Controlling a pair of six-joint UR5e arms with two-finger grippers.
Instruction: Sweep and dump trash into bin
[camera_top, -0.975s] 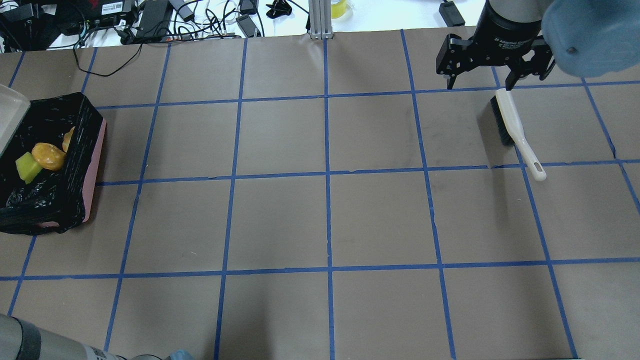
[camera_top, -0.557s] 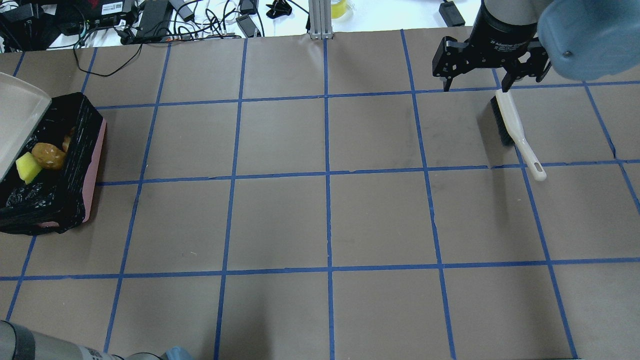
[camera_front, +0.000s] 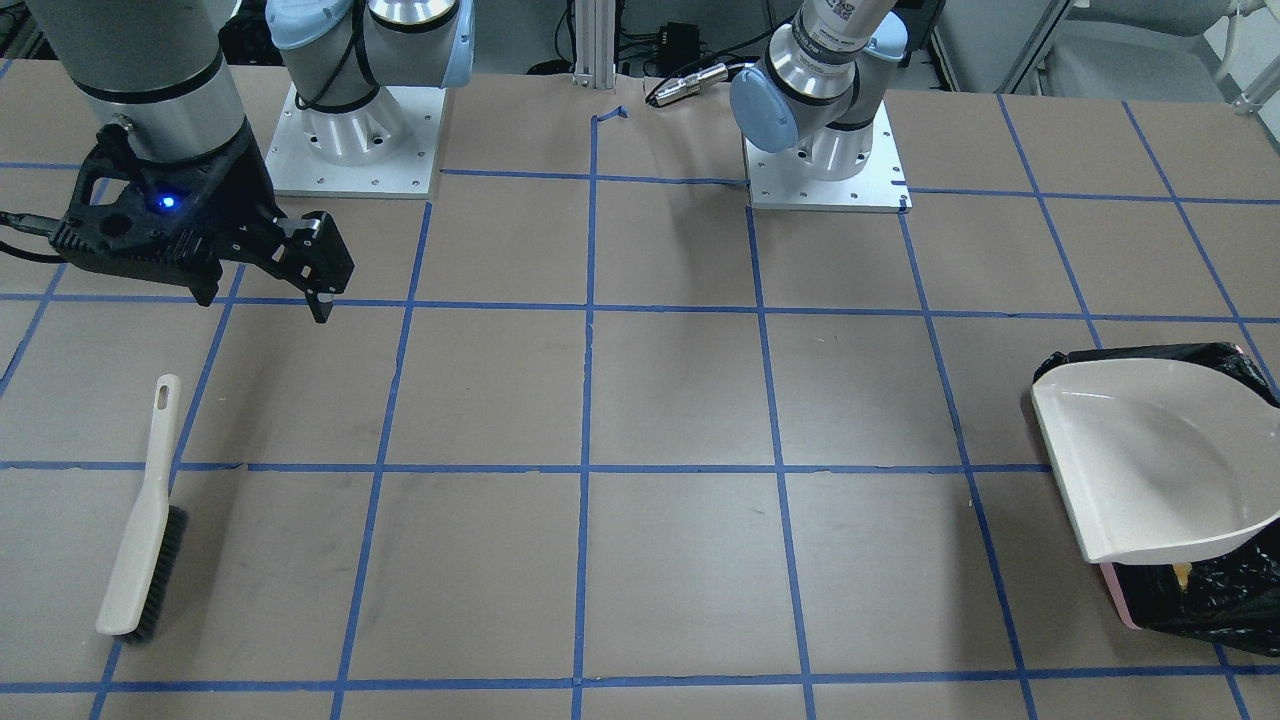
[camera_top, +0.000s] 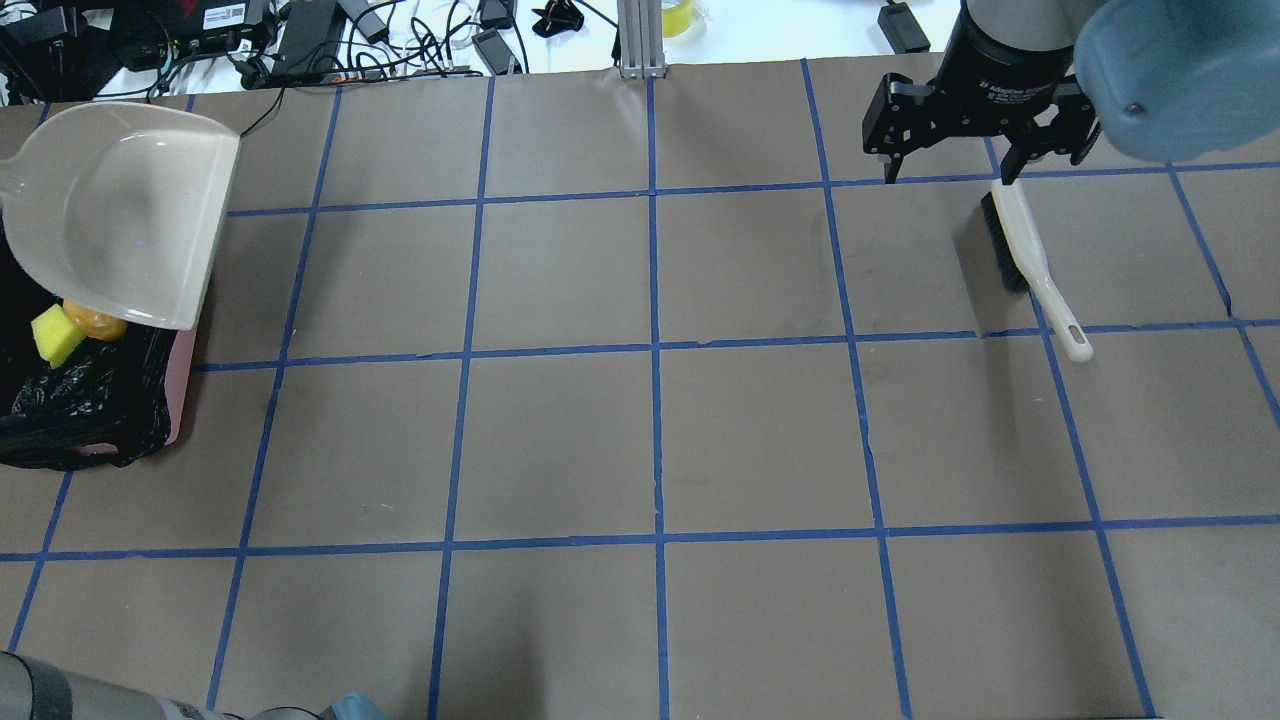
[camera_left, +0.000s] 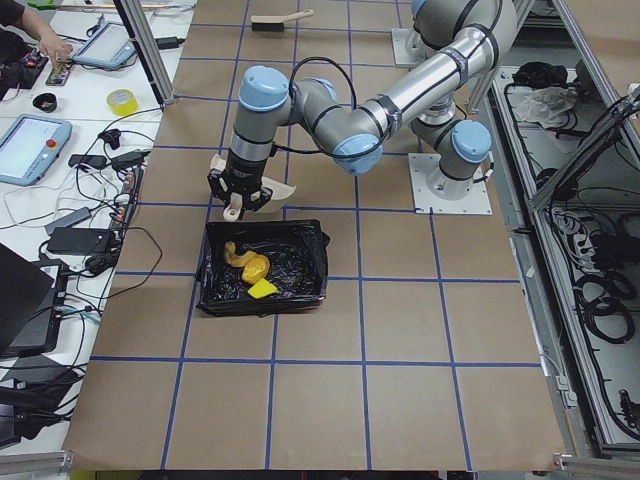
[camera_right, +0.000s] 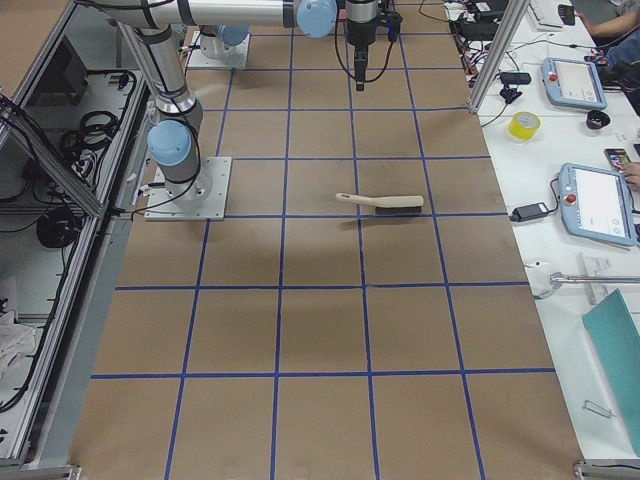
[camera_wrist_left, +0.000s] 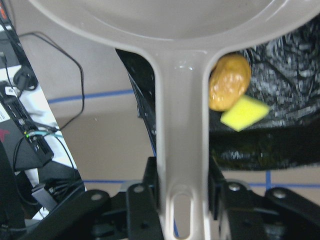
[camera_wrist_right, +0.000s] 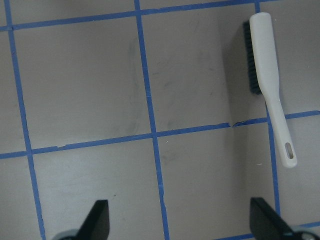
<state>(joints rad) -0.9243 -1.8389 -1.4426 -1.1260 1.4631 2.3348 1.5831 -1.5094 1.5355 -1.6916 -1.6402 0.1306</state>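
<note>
The beige dustpan (camera_top: 120, 210) hangs over the far part of the bin (camera_top: 100, 400), a pink container lined with a black bag. My left gripper (camera_wrist_left: 182, 200) is shut on the dustpan's handle (camera_wrist_left: 180, 125); it also shows in the exterior left view (camera_left: 238, 195). In the bin lie the orange-brown lump (camera_top: 95, 322) and the yellow wedge (camera_top: 55, 335). A curved piece (camera_left: 232, 254) lies beside them in the exterior left view. My right gripper (camera_top: 945, 165) is open and empty, above the bare table beside the white brush (camera_top: 1030, 265).
The brush (camera_front: 140, 540) lies flat on the brown paper with blue tape lines, at the far right of the overhead view. Cables and boxes (camera_top: 300, 40) lie beyond the table's far edge. The bin (camera_front: 1220, 590) stands at the table's left end.
The dustpan has swung from the overhead view's left edge mostly into view over the bin's far part, pan face up. The right gripper has hardly moved.
</note>
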